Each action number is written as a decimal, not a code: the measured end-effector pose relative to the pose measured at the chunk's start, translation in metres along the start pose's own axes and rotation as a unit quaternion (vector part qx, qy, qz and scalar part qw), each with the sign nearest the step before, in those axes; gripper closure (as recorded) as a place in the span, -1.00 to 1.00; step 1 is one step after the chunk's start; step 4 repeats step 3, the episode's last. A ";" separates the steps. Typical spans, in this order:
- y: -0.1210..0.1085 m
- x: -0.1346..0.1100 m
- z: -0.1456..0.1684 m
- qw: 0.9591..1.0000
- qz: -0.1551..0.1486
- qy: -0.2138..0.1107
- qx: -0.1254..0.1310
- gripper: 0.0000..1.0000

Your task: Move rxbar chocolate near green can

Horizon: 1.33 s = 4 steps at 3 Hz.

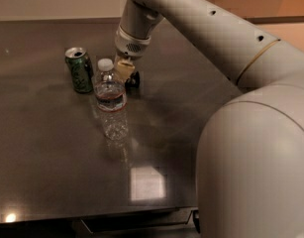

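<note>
A: Claw position?
B: My claw hangs low over the tabletop, just behind and right of the water bottle; apart or clamped, I can't tell
A: Rxbar?
B: I see the rxbar chocolate as a dark bit at the claw tip, right of the green can, near it
</note>
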<state>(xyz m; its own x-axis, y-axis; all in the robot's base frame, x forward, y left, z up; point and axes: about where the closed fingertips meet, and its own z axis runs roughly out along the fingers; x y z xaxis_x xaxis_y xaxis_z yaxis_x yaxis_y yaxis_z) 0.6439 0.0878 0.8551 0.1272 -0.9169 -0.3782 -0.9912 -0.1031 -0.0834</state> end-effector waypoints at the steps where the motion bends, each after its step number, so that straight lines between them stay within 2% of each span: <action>1: 0.000 -0.006 0.005 1.000 0.000 -0.002 -0.005 -0.77; 2: 0.000 -0.007 0.007 1.000 -0.001 -0.002 -0.006 -1.00; 4: 0.000 -0.007 0.007 1.000 -0.001 -0.002 -0.006 -1.00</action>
